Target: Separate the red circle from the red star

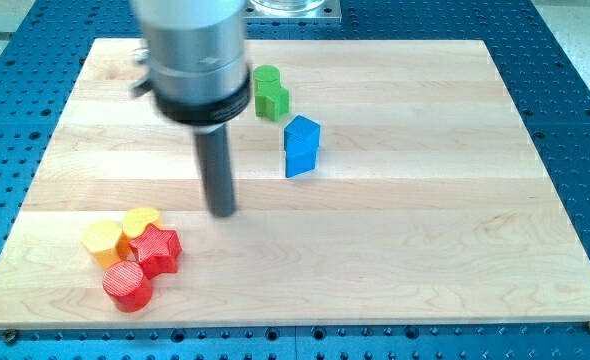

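A pale wooden counter [395,250] sits on a blue holed base. No hand here; my tip [223,212] holds nothing, just beside the red star block [158,248]. Best slide between it and the touching red circle block [126,286].

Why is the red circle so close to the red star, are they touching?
Touching. The camera view shows the red circle pressed against the lower left of the red star, with no board showing between them. My tip is apart, above right.
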Motion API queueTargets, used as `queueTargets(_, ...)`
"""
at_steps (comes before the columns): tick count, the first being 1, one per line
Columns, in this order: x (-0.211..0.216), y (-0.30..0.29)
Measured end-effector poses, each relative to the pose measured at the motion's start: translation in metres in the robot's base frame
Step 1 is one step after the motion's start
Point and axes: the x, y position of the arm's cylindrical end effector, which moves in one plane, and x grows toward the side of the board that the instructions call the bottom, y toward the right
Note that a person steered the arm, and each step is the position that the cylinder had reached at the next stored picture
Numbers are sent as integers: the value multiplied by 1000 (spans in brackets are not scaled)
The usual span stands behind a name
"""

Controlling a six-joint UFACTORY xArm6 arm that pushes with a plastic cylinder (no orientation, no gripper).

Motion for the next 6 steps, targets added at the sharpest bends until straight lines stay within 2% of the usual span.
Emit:
queueTargets(1, 71, 11)
queueTargets(2, 100, 3)
queueTargets(3, 100, -5)
queueTargets(5, 100, -74)
queueTargets(6, 100, -82)
